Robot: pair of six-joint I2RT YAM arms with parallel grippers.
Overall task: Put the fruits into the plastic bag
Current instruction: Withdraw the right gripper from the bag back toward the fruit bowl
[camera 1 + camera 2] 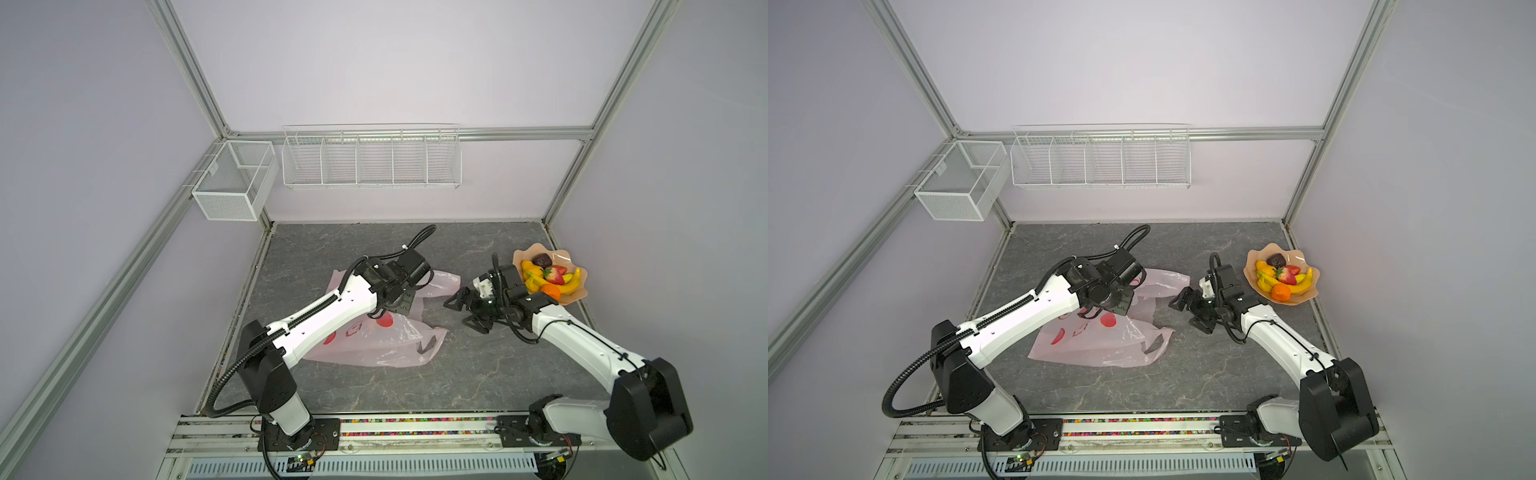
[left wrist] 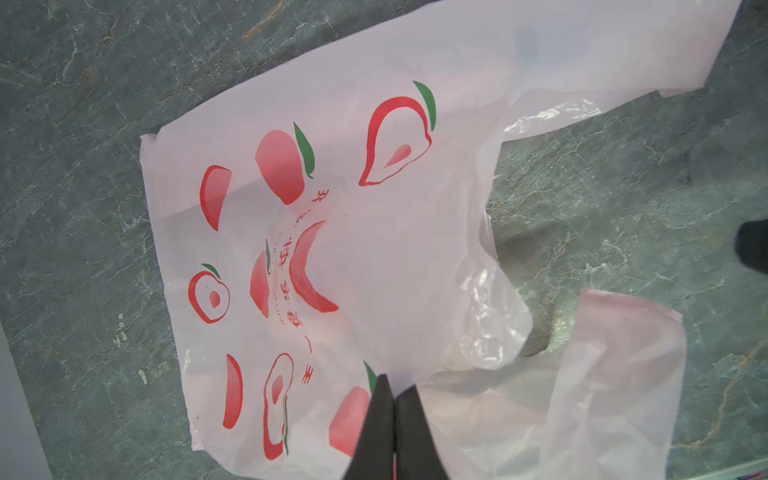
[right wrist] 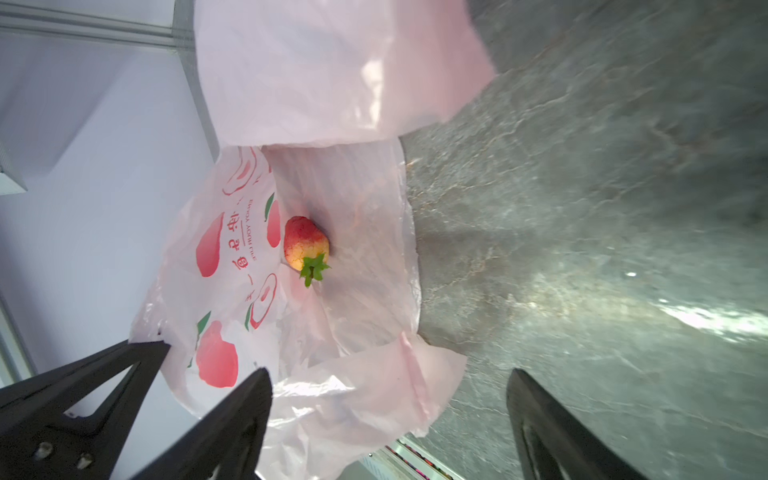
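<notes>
Strawberry (image 3: 305, 243), bumpy and red-yellow, lies inside crinkled translucent plastic bag (image 3: 353, 187).

Even brightness; soft glare (wrist blur)

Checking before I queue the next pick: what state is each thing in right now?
plastic bag: lying on table, mouth lifted open.
strawberry: inside the bag.
other fruits: piled on plate.
left gripper: shut on bag's upper layer.
right gripper: open, empty, facing bag mouth.

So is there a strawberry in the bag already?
Yes, the right wrist view shows a strawberry lying inside the open plastic bag.
</notes>
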